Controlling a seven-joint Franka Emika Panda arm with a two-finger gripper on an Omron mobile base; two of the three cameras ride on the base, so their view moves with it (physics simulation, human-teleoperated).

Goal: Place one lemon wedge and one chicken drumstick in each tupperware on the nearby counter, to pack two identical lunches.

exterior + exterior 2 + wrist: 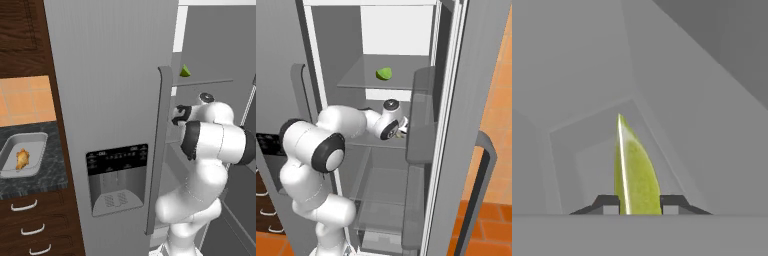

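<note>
Sitting at the far left of the left base view, a tupperware (24, 155) rests on the black speckled counter (52, 170) with one chicken drumstick (22, 159) lying inside it. Below the counter are dark wooden drawers (35, 225) with curved silver handles. Next to the right stands the closed grey fridge door (110, 100) with its dispenser panel (117, 177) and long vertical handle (159, 150). Beyond that handle the white arm (210, 145) reaches into the open fridge compartment. On the glass shelf (381, 80) above the arm lies one lemon wedge (384, 74), green-yellow, well apart from the hand. Below that shelf, in the right base view, the wrist points into the fridge interior near the inner door bins (421, 125). In the hand view the gripper (640, 206) is pinched on a second lemon wedge (634, 172): the two dark fingertips (607, 202) press against either side of it, and the wedge stands upright between them with its thin edge pointing up toward the grey back wall of the fridge.
</note>
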